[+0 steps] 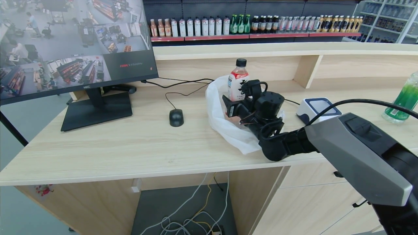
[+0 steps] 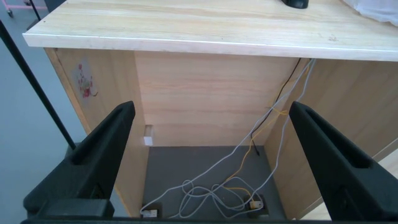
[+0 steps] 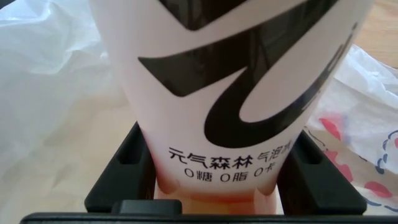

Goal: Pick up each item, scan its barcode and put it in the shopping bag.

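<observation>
Over the counter (image 1: 130, 143), right gripper (image 1: 240, 98) clamps bottle (image 1: 239, 78), apparently inside shopping bag (image 1: 228, 130); left gripper (image 2: 211, 155) spread.

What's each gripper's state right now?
Left gripper: open, empty.
Right gripper: closed on the bottle, at the shopping bag.

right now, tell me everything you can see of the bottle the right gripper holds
The drink bottle is clear plastic with a black screw cap, a white label with bold black strokes and a red band, and pinkish liquid showing at neck and base. It stands upright, clamped low between the right gripper's jaws, at the white shopping bag's mouth.
</observation>
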Tool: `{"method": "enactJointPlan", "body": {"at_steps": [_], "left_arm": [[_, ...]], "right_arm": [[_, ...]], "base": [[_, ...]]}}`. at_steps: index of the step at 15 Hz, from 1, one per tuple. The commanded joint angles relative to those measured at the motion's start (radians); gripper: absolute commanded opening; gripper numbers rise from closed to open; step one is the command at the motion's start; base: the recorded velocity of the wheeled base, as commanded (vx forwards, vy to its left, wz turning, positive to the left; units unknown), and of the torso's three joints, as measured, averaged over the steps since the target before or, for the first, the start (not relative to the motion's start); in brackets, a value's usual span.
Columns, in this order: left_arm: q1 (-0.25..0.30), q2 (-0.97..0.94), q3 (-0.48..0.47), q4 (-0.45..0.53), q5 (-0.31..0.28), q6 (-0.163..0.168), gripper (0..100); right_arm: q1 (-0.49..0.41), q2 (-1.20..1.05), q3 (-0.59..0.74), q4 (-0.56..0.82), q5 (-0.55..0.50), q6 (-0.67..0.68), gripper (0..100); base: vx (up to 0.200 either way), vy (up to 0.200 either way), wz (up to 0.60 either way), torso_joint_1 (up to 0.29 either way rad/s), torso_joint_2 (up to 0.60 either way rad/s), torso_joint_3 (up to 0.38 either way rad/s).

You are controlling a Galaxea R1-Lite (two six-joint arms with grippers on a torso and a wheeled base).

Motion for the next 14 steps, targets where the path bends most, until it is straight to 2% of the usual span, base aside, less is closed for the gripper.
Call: {"method": "enactJointPlan", "body": {"at_steps": [1, 3, 4, 7, 14], "left_arm": [[0.0, 0.0, 0.0, 0.0, 0.0, 0.0, 100], [0.0, 0.0, 0.0, 0.0, 0.001, 0.0, 100], [0.0, 0.0, 0.0, 0.0, 0.001, 0.0, 100], [0.0, 0.0, 0.0, 0.0, 0.001, 0.001, 100], [0.0, 0.0, 0.0, 0.0, 0.001, 0.001, 100]], "right_arm": [[0.001, 0.003, 0.002, 0.001, -0.001, 0.0, 0], [0.003, 0.003, 0.002, 0.0, -0.001, 0.0, 0], [0.003, 0.003, 0.004, -0.005, -0.001, 0.0, 100], [0.015, -0.001, 0.013, -0.03, -0.049, 0.029, 100], [0.02, -0.027, 0.015, -0.036, -0.053, 0.02, 100]], "base": [[0.0, 0.0, 0.0, 0.0, 0.0, 0.0], [0.0, 0.0, 0.0, 0.0, 0.0, 0.0], [0.0, 0.0, 0.0, 0.0, 0.0, 0.0], [0.0, 0.0, 0.0, 0.0, 0.0, 0.0], [0.0, 0.0, 0.0, 0.0, 0.0, 0.0]]}}
